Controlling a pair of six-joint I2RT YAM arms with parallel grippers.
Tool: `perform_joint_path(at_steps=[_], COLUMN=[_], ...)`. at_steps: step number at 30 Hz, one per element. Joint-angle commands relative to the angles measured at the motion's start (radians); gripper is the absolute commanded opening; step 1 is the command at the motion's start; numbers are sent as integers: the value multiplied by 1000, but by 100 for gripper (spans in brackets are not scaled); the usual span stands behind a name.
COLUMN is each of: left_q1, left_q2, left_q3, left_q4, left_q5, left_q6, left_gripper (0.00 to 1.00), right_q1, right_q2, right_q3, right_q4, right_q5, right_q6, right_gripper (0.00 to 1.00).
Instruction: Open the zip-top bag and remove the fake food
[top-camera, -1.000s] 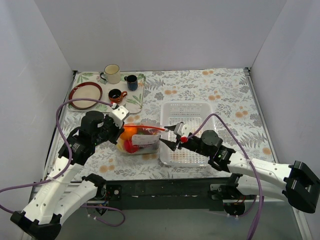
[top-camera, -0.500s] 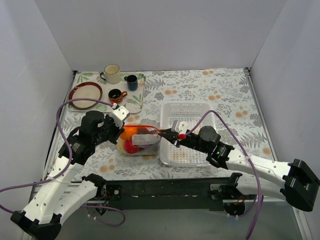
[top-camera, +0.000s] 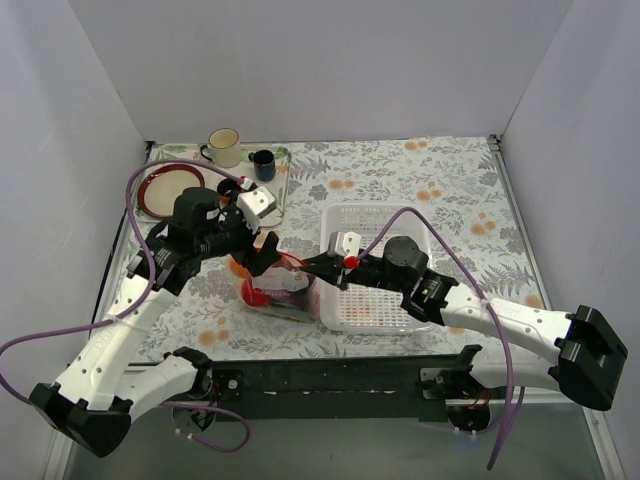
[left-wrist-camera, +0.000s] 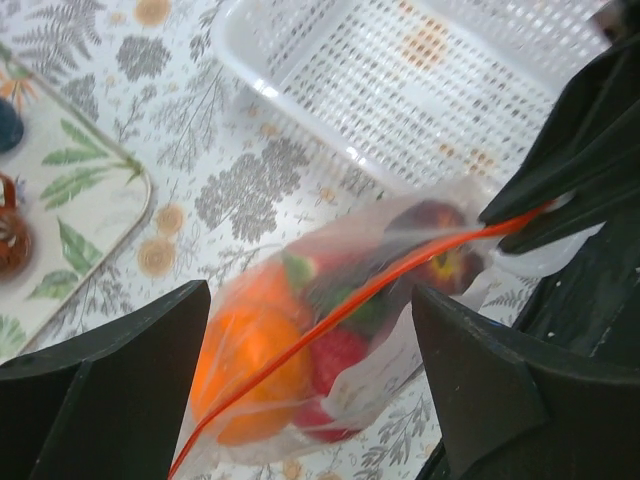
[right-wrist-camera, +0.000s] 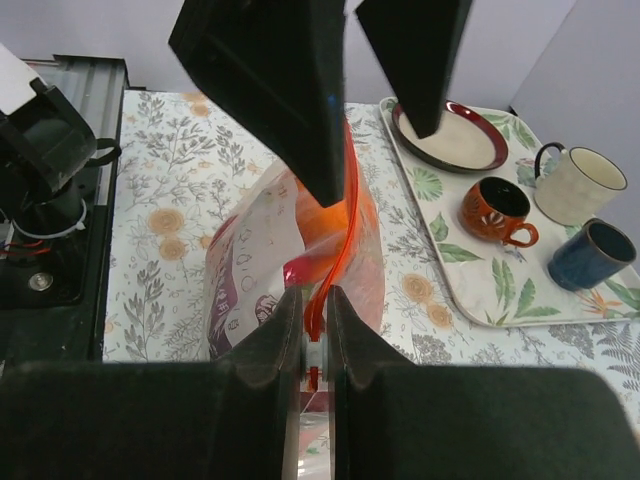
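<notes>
The clear zip-top bag (top-camera: 285, 293) hangs from my right gripper between the arms, its orange-red zip strip (left-wrist-camera: 400, 278) closed along the top. Inside shows the fake food: an orange ball (left-wrist-camera: 240, 360), a red piece (left-wrist-camera: 335, 362), some green and a dark red piece. My left gripper (top-camera: 262, 252) hovers open just over the bag's left half, its fingers (left-wrist-camera: 110, 390) straddling the bag without touching. My right gripper (right-wrist-camera: 315, 300) is shut on the right end of the zip strip (right-wrist-camera: 345, 200), also seen from above (top-camera: 316, 266).
A white perforated basket (top-camera: 378, 222) sits right of the bag, under my right arm. A leaf-print tray (top-camera: 272, 200) at the back left holds a cream mug (top-camera: 225, 147), a blue mug (top-camera: 263, 163) and a brown mug (right-wrist-camera: 495, 205). A red-rimmed plate (top-camera: 165, 188) lies on the tray.
My left gripper let go of the bag's left end, opened wide and rose over the bag. My right gripper closed on the zip strip's right end and shifted slightly left.
</notes>
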Motion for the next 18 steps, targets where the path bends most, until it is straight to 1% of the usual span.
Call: perform_joint_path(at_steps=[1,3,5,6,9,10,11,14,16,17,18], left_q1=[1,0,0,0,0,0,0,0,0,0,0], left_q2=[45,54,78,91,128,123,109,73,74,92,103], left_q3=[108,117,131,137,154,151,143,123,125,138,146], left_q4=[-21,-53,-106,-167,-256,-265,-270,-267,-287,-308,-322], left_q5=[214,266,348,366,397,399,399,394,397,397,400], left_q6=[32,67,162,197,293,309,329,403,469,481,498], left_gripper=[82,83,83,82,83,85,90,98,98,95,84], right_q1=[0,0,2,0,0,2,2,2,2,2,2], right_q2=[17,19,20,23,23,20,20,19,25,28,31], right_q3=[70,79,87,91,107,110,110,111,119,125,128], right_q4=[24,20,11,9,-12,-20,-22,-23,-28,-37,-40], right_q5=[-72,-77,-77,-77,-82,-83,-83,-91,-94,-100,-103], right_q6=[25,27,24,24,18,15,13,12,12,12,15], right_gripper=[1,1,1,1,1,1,1,1,1,1,1])
